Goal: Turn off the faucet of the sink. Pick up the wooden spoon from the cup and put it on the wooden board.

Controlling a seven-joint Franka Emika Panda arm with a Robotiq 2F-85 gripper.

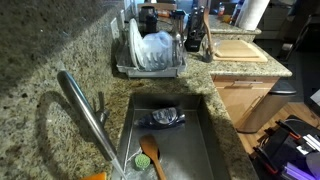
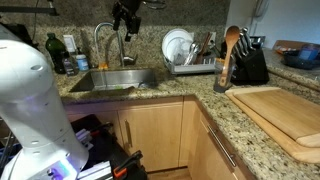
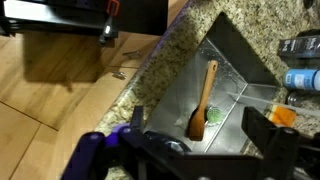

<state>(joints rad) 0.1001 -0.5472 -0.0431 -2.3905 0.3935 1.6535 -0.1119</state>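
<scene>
No step appears complete. The tool (image 2: 126,20), jaws open and empty, hangs above the faucet (image 2: 104,42) at the sink (image 2: 115,80). Running water cannot be confirmed. The wooden spoon (image 2: 232,42) stands in the cup (image 2: 222,78). The wooden board (image 2: 280,115) is bare.

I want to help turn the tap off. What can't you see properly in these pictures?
Water from the long brushed-steel faucet: too blurry in both exterior views to tell if it runs.
Bottom of the deep stainless-steel sink: hidden by its front rim in an exterior view.
The pale tan rectangular wooden board: cut off by the right edge in an exterior view.
</scene>
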